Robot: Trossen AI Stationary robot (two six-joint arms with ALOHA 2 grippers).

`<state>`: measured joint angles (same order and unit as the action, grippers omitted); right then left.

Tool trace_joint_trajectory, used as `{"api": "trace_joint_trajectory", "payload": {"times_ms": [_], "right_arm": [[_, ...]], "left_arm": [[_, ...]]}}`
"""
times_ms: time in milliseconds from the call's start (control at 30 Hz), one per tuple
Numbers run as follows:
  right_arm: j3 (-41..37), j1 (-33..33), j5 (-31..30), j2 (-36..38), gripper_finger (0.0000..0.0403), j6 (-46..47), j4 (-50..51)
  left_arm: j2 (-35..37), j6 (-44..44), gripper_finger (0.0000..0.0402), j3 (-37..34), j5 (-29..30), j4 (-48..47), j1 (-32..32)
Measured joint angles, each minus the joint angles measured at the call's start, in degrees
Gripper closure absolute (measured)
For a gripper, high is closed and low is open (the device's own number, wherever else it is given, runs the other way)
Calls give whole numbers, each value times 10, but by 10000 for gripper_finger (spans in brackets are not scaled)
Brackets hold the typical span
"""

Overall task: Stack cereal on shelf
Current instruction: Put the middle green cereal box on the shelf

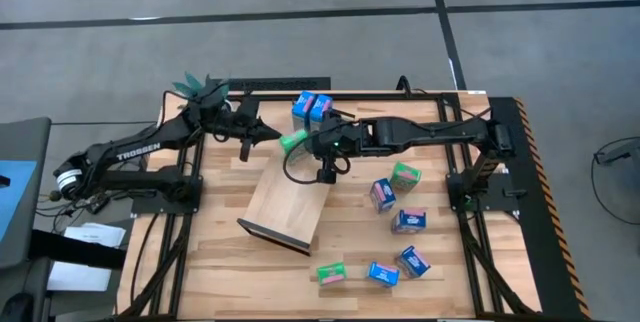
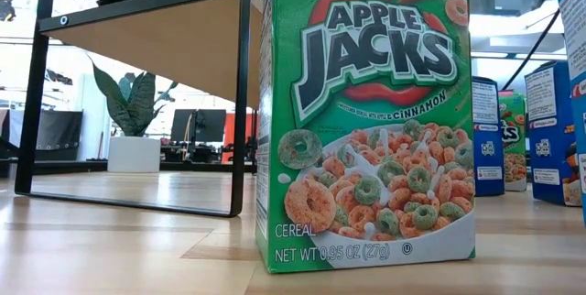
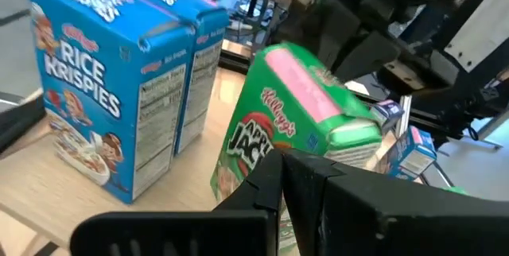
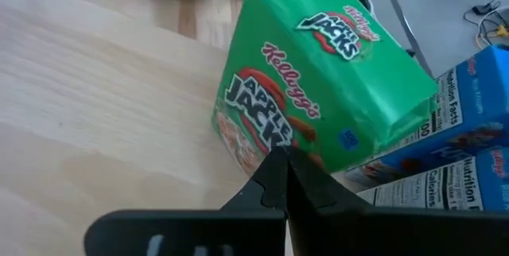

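Observation:
The shelf [image 1: 290, 197] lies slanted across the table's middle, its dark end piece toward the near edge. In the low view the shelf [image 2: 146, 29] stands raised on dark frames. Two blue cereal cartons [image 1: 312, 108] stand upright side by side at its far end, and they also show in the left wrist view as blue cartons [image 3: 119, 81]. A green cereal carton [image 1: 293, 142] is tilted between my two grippers. My left gripper [image 1: 272, 134] is shut on its left. My right gripper [image 1: 303, 148] is shut on its right. My left gripper [image 3: 282, 168] has its shut fingertips against the lower part of one broad printed face [image 3: 254, 149] of the green carton, coming about level from the table's left. The carton leans, its top tipped; the fingers hide the exact spot of touch. My right gripper [image 4: 278, 168] meets the opposite broad face of the green carton near its lower edge [image 4: 254, 133] with shut fingertips, slanting down from the table's right. The carton [image 4: 318, 89] stands tilted over the light wood, beside the blue cartons [image 4: 453, 129].
Several loose cartons lie on the table's right and near part: a green one [image 1: 404, 174], blue ones [image 1: 383, 193] [image 1: 408, 220] [image 1: 413, 260], and a green one [image 1: 331, 274] that fills the low view [image 2: 366, 121]. A plant [image 1: 203, 89] stands far left.

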<state>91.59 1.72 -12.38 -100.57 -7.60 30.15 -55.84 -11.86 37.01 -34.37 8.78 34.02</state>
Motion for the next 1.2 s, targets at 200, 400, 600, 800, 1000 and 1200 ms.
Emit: {"api": "trace_joint_trajectory", "payload": {"times_ms": [200,400,600,800,1000,1200], "right_arm": [[0,0,0,0,390,-6,-3],[0,7,-10,0,390,-3,8],[0,7,-12,0,390,7,30],[-2,8,-12,-21,390,6,28],[-1,8,-12,-47,390,-3,6],[1,9,-12,-56,390,-5,-24]], "left_arm": [[34,-4,401,0,7,-23,-2],[38,36,401,0,77,-66,-2],[11,51,401,0,63,-54,-3],[-1,45,401,0,61,-43,-16],[-1,43,401,0,64,-46,-25],[-1,37,401,0,65,-50,-25]]}}
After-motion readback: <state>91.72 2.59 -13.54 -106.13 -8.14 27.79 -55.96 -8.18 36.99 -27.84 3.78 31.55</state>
